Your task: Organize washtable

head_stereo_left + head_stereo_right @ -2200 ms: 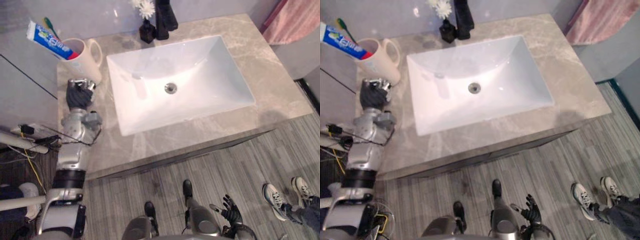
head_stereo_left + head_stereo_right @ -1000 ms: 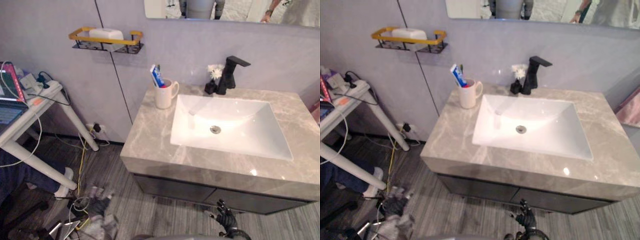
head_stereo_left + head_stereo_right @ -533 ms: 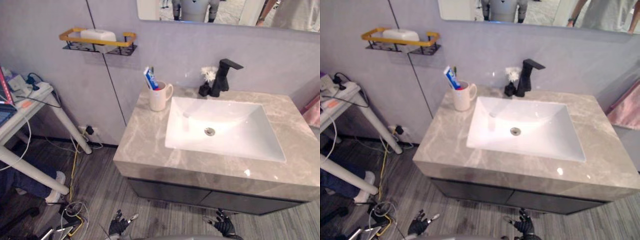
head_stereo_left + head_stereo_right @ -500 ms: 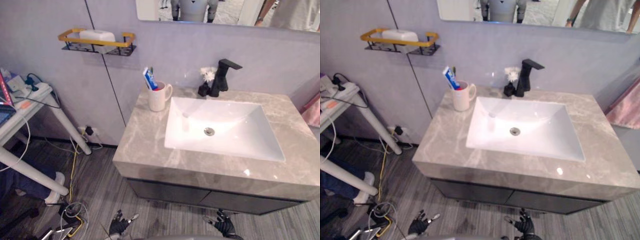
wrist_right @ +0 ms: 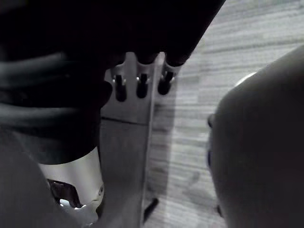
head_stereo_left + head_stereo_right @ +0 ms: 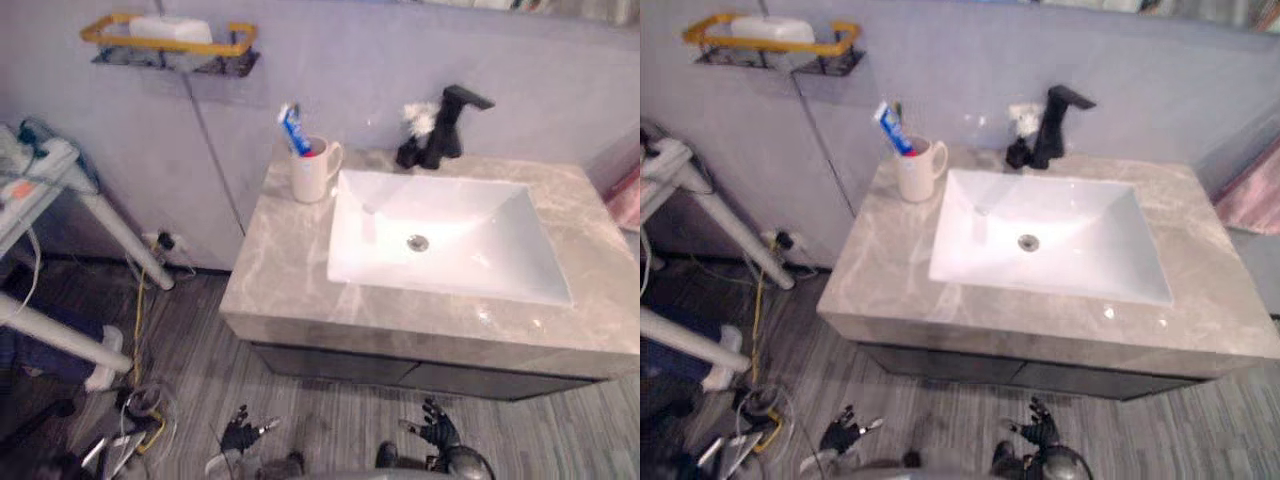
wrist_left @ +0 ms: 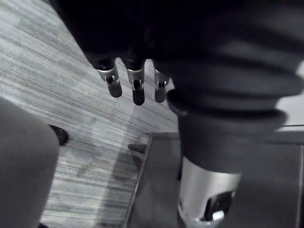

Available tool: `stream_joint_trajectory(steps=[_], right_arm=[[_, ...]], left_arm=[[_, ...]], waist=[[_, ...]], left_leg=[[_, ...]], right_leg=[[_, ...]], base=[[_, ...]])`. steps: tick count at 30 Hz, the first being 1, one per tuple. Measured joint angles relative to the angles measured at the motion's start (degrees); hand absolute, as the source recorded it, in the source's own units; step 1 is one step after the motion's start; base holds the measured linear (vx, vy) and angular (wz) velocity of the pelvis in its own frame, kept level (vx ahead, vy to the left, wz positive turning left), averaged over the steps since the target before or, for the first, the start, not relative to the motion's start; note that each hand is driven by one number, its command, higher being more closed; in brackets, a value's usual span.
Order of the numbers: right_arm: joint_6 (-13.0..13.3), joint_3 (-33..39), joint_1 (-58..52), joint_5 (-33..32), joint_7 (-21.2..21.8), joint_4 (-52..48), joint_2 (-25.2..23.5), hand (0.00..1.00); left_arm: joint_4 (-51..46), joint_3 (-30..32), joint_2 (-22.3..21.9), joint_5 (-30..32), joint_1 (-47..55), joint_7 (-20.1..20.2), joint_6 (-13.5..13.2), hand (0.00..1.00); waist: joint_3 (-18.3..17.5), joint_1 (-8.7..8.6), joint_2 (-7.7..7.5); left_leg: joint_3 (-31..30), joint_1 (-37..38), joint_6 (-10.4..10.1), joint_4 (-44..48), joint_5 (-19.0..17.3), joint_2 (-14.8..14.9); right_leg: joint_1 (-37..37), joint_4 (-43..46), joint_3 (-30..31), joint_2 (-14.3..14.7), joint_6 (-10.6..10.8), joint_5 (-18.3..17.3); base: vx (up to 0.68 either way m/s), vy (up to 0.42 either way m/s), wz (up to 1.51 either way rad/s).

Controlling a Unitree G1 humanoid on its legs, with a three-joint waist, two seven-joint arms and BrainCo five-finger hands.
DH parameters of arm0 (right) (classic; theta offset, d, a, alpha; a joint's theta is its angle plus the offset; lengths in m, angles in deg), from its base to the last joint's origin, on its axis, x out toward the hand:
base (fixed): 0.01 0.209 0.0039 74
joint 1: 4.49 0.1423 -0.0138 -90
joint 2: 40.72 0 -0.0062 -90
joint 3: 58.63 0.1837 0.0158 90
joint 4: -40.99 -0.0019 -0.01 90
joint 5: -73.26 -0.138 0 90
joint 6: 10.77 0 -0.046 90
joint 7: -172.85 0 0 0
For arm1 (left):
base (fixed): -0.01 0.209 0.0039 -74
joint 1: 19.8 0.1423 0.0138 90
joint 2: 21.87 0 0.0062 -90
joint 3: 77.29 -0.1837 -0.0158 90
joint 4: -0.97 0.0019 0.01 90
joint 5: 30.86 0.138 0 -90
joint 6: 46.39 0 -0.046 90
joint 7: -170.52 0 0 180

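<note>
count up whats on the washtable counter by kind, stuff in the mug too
mug: 1
toothpaste tube: 1
toothbrush: 1
flower vase: 1
faucet: 1
total: 5

A grey wood-plank floor (image 6: pixel 200 360) spreads below and left of the grey marble surface (image 6: pixel 290 270), and on it a thin yellow cable (image 6: pixel 139 315) trails from near the plain grey wall (image 6: pixel 330 60) into a loose tangle of pale cables (image 6: pixel 140 405). Well apart from the surface, on its left, stands a white table with round tubular legs (image 6: pixel 125 245); what lies on its top is too blurred to tell. A pink cloth (image 6: pixel 630 200) hangs just beside the surface's right end.
</note>
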Motion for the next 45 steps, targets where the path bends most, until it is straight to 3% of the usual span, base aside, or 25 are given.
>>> stream_joint_trajectory(steps=[3,5,7,10,12,13,14,16,17,18,19,20,21,23,25,27,28,29,31,34,37,40,42,44,45], right_arm=[[0.0,-1.6,-0.5,0.9,0.0,-1.0,-0.1,0.0],[0.1,-3.6,-1.3,0.9,0.1,-4.2,-1.3,0.0],[0.2,-4.7,-0.9,0.8,0.2,-5.8,-1.5,0.0],[0.2,-7.2,-0.9,0.6,0.3,-7.1,-3.3,0.0],[0.2,-8.5,0.6,0.6,0.5,-7.0,-3.4,0.0],[0.2,-8.6,1.1,0.6,0.4,-6.9,-3.3,0.0],[0.2,-9.0,2.4,0.6,0.3,-6.6,-2.4,0.0],[0.3,-9.4,2.4,0.6,0.2,-6.5,-2.0,0.0],[0.3,-9.4,2.5,0.7,0.0,-5.1,-1.4,0.0],[0.2,-9.3,3.3,0.7,0.0,-3.5,-0.7,0.0],[0.2,-9.1,3.5,0.7,-0.1,-3.2,-0.5,0.0],[0.2,-8.0,3.8,0.8,-0.3,-2.2,-0.3,0.0],[0.2,-7.2,4.0,0.9,-0.2,-1.6,0.2,0.0],[0.2,-6.4,3.7,1.0,-0.3,-1.5,0.7,0.0],[0.1,-5.5,3.8,1.3,-0.2,-1.4,1.1,0.0],[0.2,-4.5,4.2,1.2,-0.1,-1.3,0.3,0.0],[0.5,-3.8,5.1,1.1,-0.1,-0.1,-0.3,0.0],[0.4,-3.3,5.0,1.0,-0.1,0.1,-0.3,0.0],[0.2,-2.5,4.7,0.7,-0.1,0.1,-0.7,0.0],[0.0,-2.5,5.0,0.7,-0.1,0.4,-1.0,0.0],[-0.1,-2.7,5.2,0.9,0.0,2.1,-1.5,0.0],[-0.1,-3.0,5.1,1.3,0.1,2.0,-1.9,0.0],[-0.2,-3.4,4.6,1.3,0.2,2.0,-0.8,0.0],[-0.1,-3.5,5.2,1.3,0.2,1.4,-0.8,0.0],[0.0,-4.2,5.4,1.3,0.2,1.2,-0.9,0.0]], left_arm=[[-0.2,-0.3,0.6,0.5,-0.5,-0.1,0.0,0.0],[-1.2,-0.5,0.7,2.2,-1.8,-0.1,0.6,0.0],[-1.6,-1.3,0.0,3.2,-3.2,-0.4,1.0,0.0],[-2.2,-2.0,-0.3,4.8,-3.3,-1.3,1.1,0.0],[-2.6,-2.0,-1.0,4.7,-4.1,-1.9,1.0,0.0],[-2.6,-2.0,-1.3,4.7,-4.5,-2.2,1.0,0.0],[-2.1,-2.2,-2.4,4.7,-4.9,-2.7,1.1,0.0],[-2.0,-4.0,-3.0,4.7,-5.3,-2.7,1.0,0.0],[-1.9,-5.1,-3.2,4.3,-5.4,-2.7,1.1,0.0],[-1.6,-6.7,-3.4,4.0,-5.7,-2.7,1.0,0.0],[-1.0,-7.1,-3.4,4.0,-6.0,-2.7,1.0,0.0],[0.0,-8.4,-3.7,4.1,-7.1,-2.6,1.1,0.0],[0.3,-9.7,-4.0,4.1,-7.6,-2.4,1.1,0.0],[0.5,-11.1,-4.0,4.2,-7.8,-2.4,1.1,0.0],[1.3,-11.7,-3.8,4.6,-8.1,-2.3,1.2,0.0],[1.3,-12.4,-2.4,4.8,-8.4,-2.3,1.2,0.0],[1.5,-12.8,-2.0,4.9,-8.6,-2.2,1.3,0.0],[1.6,-12.8,-2.1,4.9,-8.5,-2.1,1.6,0.0],[2.0,-12.8,-1.9,5.2,-8.2,-1.3,1.6,0.0],[2.1,-13.2,-1.6,6.0,-8.2,-1.2,1.6,0.0],[2.5,-13.1,-0.6,6.1,-7.9,-1.1,1.6,0.0],[2.0,-13.0,-0.2,6.1,-7.6,0.0,1.6,0.0],[0.3,-13.2,-0.2,6.1,-7.0,0.0,1.6,0.0],[0.5,-13.3,0.3,6.1,-6.5,0.1,1.6,0.0],[0.4,-13.3,1.0,6.1,-6.3,0.1,1.6,0.0]], waist=[[0.3,0.42,-0.65],[0.1,0.31,-1.69],[0.5,2.16,-0.59],[0.2,3.36,-0.78],[0.0,4.87,-1.02],[0.1,5.28,-0.96],[0.4,4.92,0.61],[0.6,4.14,1.72],[0.8,3.91,2.09],[1.2,3.39,3.07],[1.3,3.01,3.1],[1.5,2.69,2.55],[1.7,1.93,2.27],[1.6,1.55,2.53],[1.3,1.05,3.68],[1.5,0.12,2.05],[2.0,0.13,1.77],[2.0,0.11,1.9],[2.1,0.16,0.83],[2.1,0.01,0.9],[2.1,0.36,0.82],[2.4,0.0,-0.31],[2.5,-0.51,-0.25],[2.5,-1.27,1.06],[2.5,-1.24,0.99]], left_leg=[[-6.3,-2.9,0.0,2.9,0.0,-1.9],[-14.1,-7.9,-0.3,6.4,-0.1,-4.1],[-18.7,-9.7,-1.0,7.9,0.2,-4.2],[-23.7,-10.5,-2.7,7.9,1.3,-4.7],[-25.5,-11.8,-4.4,6.9,2.2,-4.7],[-25.6,-12.0,-4.9,6.2,2.5,-4.5],[-26.7,-12.2,-5.5,5.1,3.3,-3.0],[-24.2,-12.2,-6.0,2.5,6.2,0.5],[-19.1,-12.3,-4.8,0.5,8.4,3.2],[-11.9,-12.6,-1.6,-1.1,8.7,6.8],[-8.5,-12.8,-0.3,-1.8,7.7,8.1],[-0.5,-14.5,0.1,-0.2,7.5,9.2],[5.5,-16.0,-0.3,3.7,7.8,8.6],[11.8,-15.5,0.3,11.2,7.8,7.7],[18.4,-15.6,1.8,12.6,7.3,7.8],[18.4,-14.5,1.7,5.7,10.3,5.4],[22.2,-12.6,2.7,8.7,5.0,5.6],[22.8,-11.2,2.8,7.9,3.9,5.5],[23.2,-7.9,3.7,1.1,7.2,1.8],[23.3,-7.5,4.4,-1.9,8.4,0.3],[23.2,-6.6,4.6,-3.4,8.4,-1.1],[23.5,-7.6,6.8,-2.0,6.3,-3.7],[19.8,-7.6,8.6,-0.5,4.5,-5.0],[17.0,-7.5,8.6,-0.5,4.4,-2.9],[15.3,-6.8,8.4,-0.9,4.2,-2.2]], right_leg=[[-3.1,9.3,8.6,-0.8,-0.6,-3.0],[-3.5,12.4,13.8,-1.1,-0.9,-6.0],[-3.4,12.8,14.0,-0.4,-1.4,-6.3],[-1.3,12.9,16.0,0.2,-1.7,-9.5],[0.2,10.1,14.7,0.5,0.6,-12.9],[0.7,8.8,14.1,0.6,0.7,-14.1],[1.2,8.6,12.2,1.7,1.2,-14.8],[2.2,9.5,8.8,3.3,-0.1,-15.4],[3.0,9.6,6.6,4.3,-1.5,-15.1],[3.9,8.1,4.1,5.3,-3.1,-14.2],[4.3,7.0,2.7,5.2,-3.6,-13.6],[4.6,5.3,0.1,4.1,-3.9,-12.4],[5.5,3.5,-2.4,2.9,-3.6,-11.3],[6.5,2.4,-5.6,1.4,-2.9,-10.3],[6.7,2.6,-7.9,2.0,-2.5,-10.1],[8.3,-2.8,-10.3,1.1,-1.4,-8.0],[9.8,-4.1,-11.6,0.7,-0.6,-6.8],[10.7,-4.2,-11.7,0.6,-0.2,-6.5],[11.8,-7.3,-10.6,-0.4,1.1,-5.4],[11.2,-8.2,-9.4,-0.8,2.0,-4.8],[11.3,-8.0,-9.0,-2.0,2.9,-5.1],[9.5,-3.4,-9.5,-5.3,4.7,-8.0],[6.1,8.7,-7.0,-7.8,2.4,-8.3],[1.7,12.7,-4.8,-5.4,-0.8,-10.4],[-0.1,12.7,-4.8,-4.2,0.2,-11.1]], base=[[0.0,-0.028,1.45],[-0.01,-0.175,1.92],[-0.02,-0.196,1.37],[-0.06,-0.23,1.0],[-0.14,-0.236,0.48],[-0.19,-0.24,0.43],[-0.2,-0.233,0.65],[-0.19,-0.221,0.88],[-0.22,-0.245,0.86],[-0.21,-0.225,0.85],[-0.17,-0.152,0.9],[-0.08,-0.047,1.09],[-0.05,-0.028,1.12],[-0.02,0.01,0.87],[-0.03,0.034,1.05],[-0.05,0.123,1.08],[0.04,0.196,0.59],[0.07,0.185,0.3],[0.0,0.132,0.07],[-0.06,0.104,0.11],[-0.06,0.09,0.04],[0.03,0.092,0.2],[0.12,0.023,0.45],[0.15,0.057,0.56],[0.17,0.042,0.57]])
